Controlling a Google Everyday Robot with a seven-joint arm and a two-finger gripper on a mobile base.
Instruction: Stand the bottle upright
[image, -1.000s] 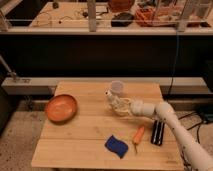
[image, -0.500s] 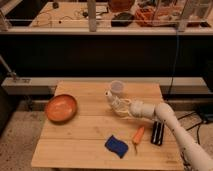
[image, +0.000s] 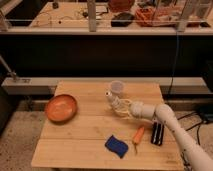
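The bottle (image: 110, 98), a small whitish plastic cylinder with a white cap, is just in front of the translucent plastic cup (image: 116, 88). Its cap end is up and it leans a little, so it seems nearly upright but not yet left standing alone. The gripper (image: 120, 107) is at the bottle's lower end, nearer than the cup; whether it is clamped or spread cannot be told. A round, glossy orange bowl (image: 61, 108) lies well left of the cup.

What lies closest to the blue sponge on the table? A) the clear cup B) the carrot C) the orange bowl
B: the carrot lies just beside the blue sponge, while the pincer is farther back, at the bottle by the cup.
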